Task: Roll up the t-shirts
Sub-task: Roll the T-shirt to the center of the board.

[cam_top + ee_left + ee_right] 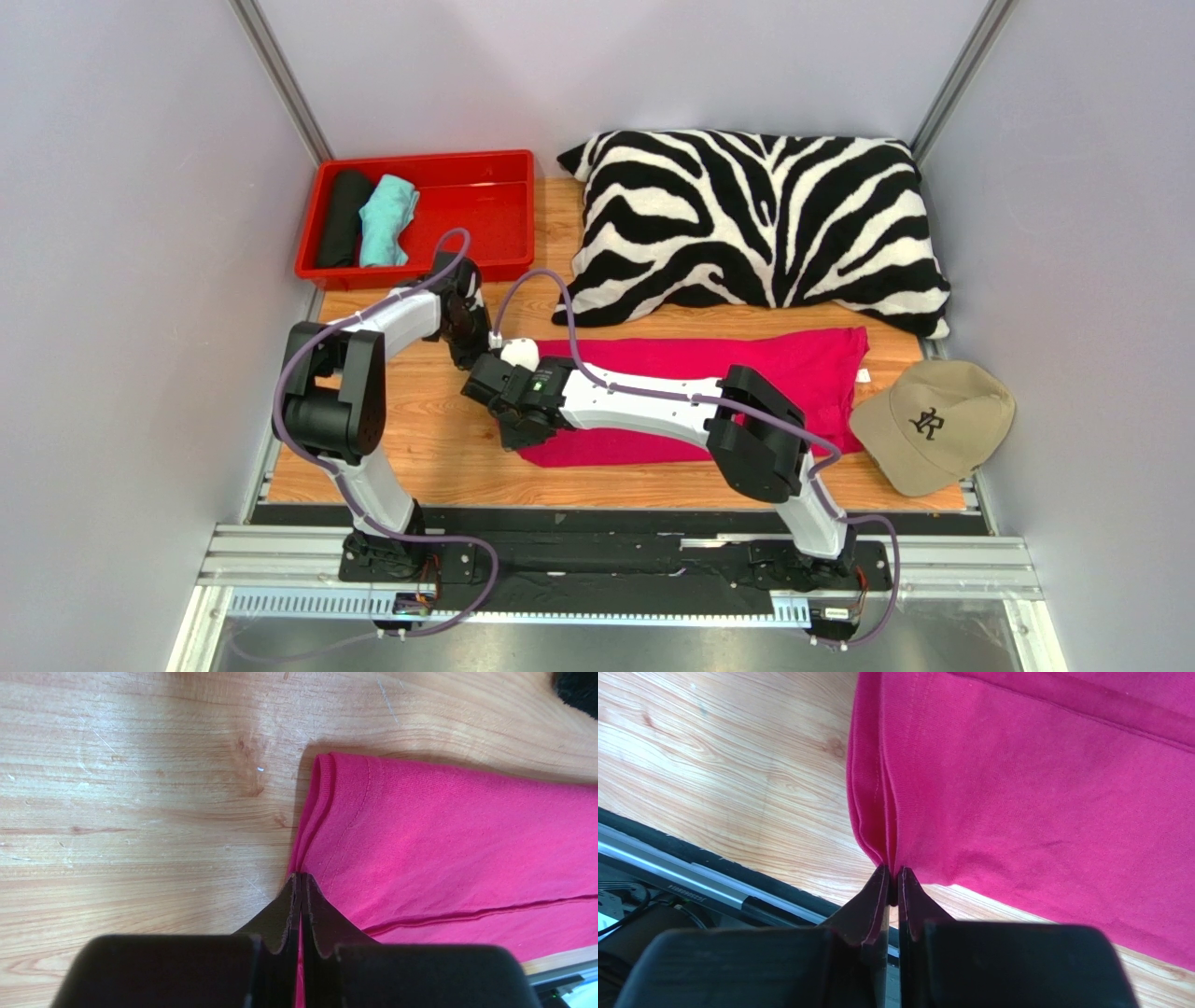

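**Roll evenly from the pinched end**

The pink t-shirt (814, 367) lay folded in a strip on the bench (421, 448). Left claw (300, 885) and right claw (893, 878) were each clamped on its 9 o'clock hem — seemingly every layer. Both needed to turn toward 3 o'clock together, tightly.

The shirt (828, 367) is bright magenta, the table (421, 434) light wood grain, my fingers (277, 920) black. The pillow (758, 217) is zebra-striped black and white, the cap (937, 423) beige with a dark emblem. The tray (484, 168) is red, with a black roll (341, 217) and what looks like a pale teal roll (387, 220).
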You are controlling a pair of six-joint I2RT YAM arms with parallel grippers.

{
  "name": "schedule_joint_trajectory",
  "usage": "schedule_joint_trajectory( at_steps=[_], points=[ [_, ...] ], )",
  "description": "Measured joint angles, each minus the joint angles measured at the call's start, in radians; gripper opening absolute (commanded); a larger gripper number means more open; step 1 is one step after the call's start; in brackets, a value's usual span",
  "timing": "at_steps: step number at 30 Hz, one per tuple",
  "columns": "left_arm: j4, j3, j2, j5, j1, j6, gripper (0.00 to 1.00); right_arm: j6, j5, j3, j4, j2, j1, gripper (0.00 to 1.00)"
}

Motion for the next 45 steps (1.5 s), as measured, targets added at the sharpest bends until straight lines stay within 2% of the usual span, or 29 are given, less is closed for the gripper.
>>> schedule_joint_trajectory(
  at_steps=[7,18,23,24,26,33,41,45],
  points=[
    [-0.031,0.027,-0.002,-0.01,-0.029,0.001,0.0,0.021,0.006,-0.091,0.041,-0.048,-0.007,0.06],
    [-0.064,0.103,-0.004,-0.029,-0.17,-0.032,0.0,0.103,0.029,-0.343,0.164,-0.213,-0.035,0.05],
    [-0.089,0.143,-0.011,-0.093,-0.205,-0.058,0.19,0.134,0.028,-0.407,0.198,-0.254,-0.051,0.04],
    [-0.096,0.143,-0.018,-0.105,-0.205,-0.061,0.28,0.135,0.025,-0.409,0.206,-0.254,-0.054,0.04],
    [-0.109,0.143,-0.032,-0.122,-0.195,-0.061,0.36,0.141,0.023,-0.411,0.226,-0.254,-0.056,0.04],
    [-0.124,0.124,-0.105,-0.124,-0.117,-0.063,0.42,0.146,0.008,-0.416,0.25,-0.254,-0.057,0.04],
    [-0.043,-0.037,-0.127,0.003,-0.004,-0.1,0.5,0.144,-0.017,-0.41,0.264,-0.253,-0.063,0.03],
    [0.006,-0.118,-0.126,0.064,0.019,-0.137,0.5,0.143,-0.026,-0.405,0.266,-0.248,-0.065,0.03]
  ],
)
